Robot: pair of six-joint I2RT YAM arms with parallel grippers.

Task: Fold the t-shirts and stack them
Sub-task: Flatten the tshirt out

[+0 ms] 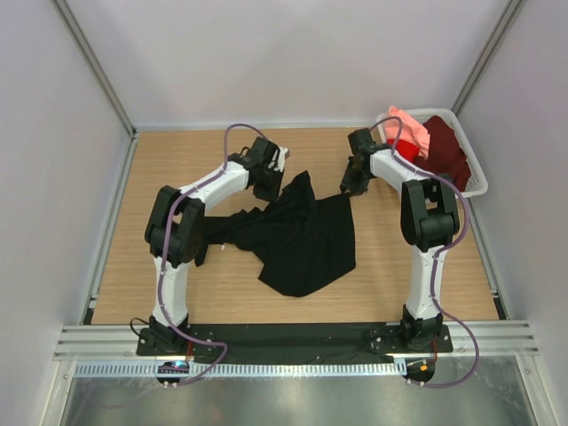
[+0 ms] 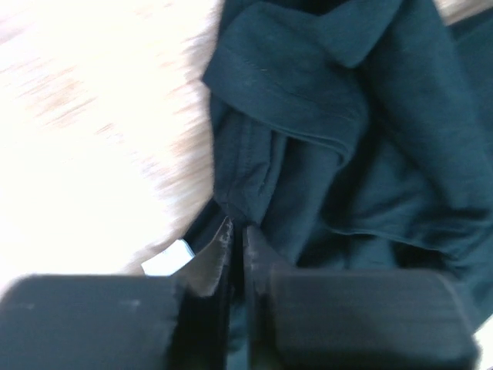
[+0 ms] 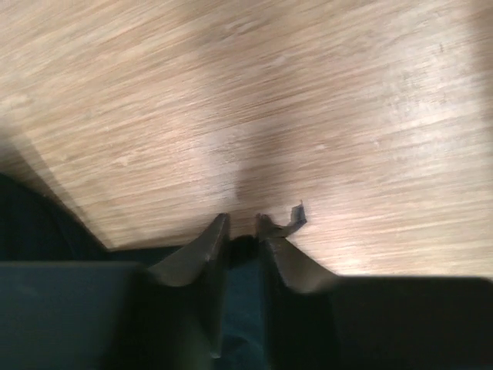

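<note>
On the worktop (image 1: 426, 257), left pincer (image 2: 237, 231) clamps and right pincer (image 3: 240, 227) is closing on the black t-shirt (image 1: 306, 244) by its far edge, a sound hold for limp cloth.

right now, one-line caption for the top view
Left gripper pinches and right gripper is closing on a black t-shirt on the table; other shirts sit in a basket.

Bare wood of the table (image 1: 169, 284) lies open along the left side, the near edge and the far strip behind both arms.

The centre is blocked by the crumpled black shirt (image 1: 306, 244), which runs from the left arm (image 1: 177, 222) to mid-table.

The left gripper (image 1: 269, 188) pinches and right gripper (image 1: 352, 186) is closing on its far edge, with a narrow wood gap between them.

A white basket (image 1: 477, 177) heaped with shirts (image 1: 435, 142) fills the far right corner, just beside the right arm (image 1: 430, 213).

Side walls (image 1: 44, 177) hem in the table.
</note>
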